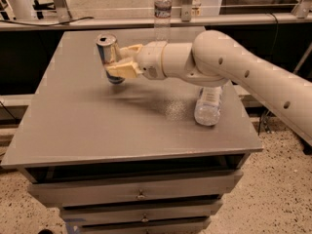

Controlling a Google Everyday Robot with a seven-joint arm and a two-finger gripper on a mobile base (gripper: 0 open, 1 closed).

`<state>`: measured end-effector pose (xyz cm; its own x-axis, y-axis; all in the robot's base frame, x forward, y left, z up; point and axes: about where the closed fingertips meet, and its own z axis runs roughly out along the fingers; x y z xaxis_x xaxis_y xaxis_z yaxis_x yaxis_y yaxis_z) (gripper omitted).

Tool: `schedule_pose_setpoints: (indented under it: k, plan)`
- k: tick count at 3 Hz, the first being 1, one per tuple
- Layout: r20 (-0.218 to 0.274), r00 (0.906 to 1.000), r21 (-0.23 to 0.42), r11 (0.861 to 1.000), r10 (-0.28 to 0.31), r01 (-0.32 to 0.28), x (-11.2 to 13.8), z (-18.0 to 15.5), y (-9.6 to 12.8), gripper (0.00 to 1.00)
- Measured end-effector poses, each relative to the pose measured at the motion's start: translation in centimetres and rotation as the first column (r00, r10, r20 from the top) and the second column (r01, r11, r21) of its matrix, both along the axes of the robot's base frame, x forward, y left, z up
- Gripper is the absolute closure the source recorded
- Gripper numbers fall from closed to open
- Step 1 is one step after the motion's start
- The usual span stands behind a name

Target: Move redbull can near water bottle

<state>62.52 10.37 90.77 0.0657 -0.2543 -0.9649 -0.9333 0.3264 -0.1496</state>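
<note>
The redbull can, silver and blue with a silver top, is at the back left of the grey table. My gripper reaches in from the right and is shut on it, with one cream finger in front and the other behind. The can leans slightly and looks just off the tabletop. The water bottle, slim and clear with a dark label band, stands at the table's back edge, to the right of and beyond the can. My white arm crosses the right side of the table.
A wider clear bottle with a pale label lies on the table's right side, under my arm. The table has drawers in front. A ledge and dark gaps run behind the table.
</note>
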Motion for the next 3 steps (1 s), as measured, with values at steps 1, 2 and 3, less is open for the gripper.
schedule_pose_setpoints:
  k: [1, 2, 3]
  plan:
    - [0.066, 0.9923, -0.048, 0.993, -0.105, 0.108, 2.1, 3.9, -6.5, 1.0]
    - [0.066, 0.9924, -0.048, 0.993, -0.104, 0.107, 2.0, 3.9, -6.4, 1.0]
    - [0.085, 0.9875, -0.071, 0.988, -0.133, 0.139, 2.9, 4.2, -8.3, 1.0]
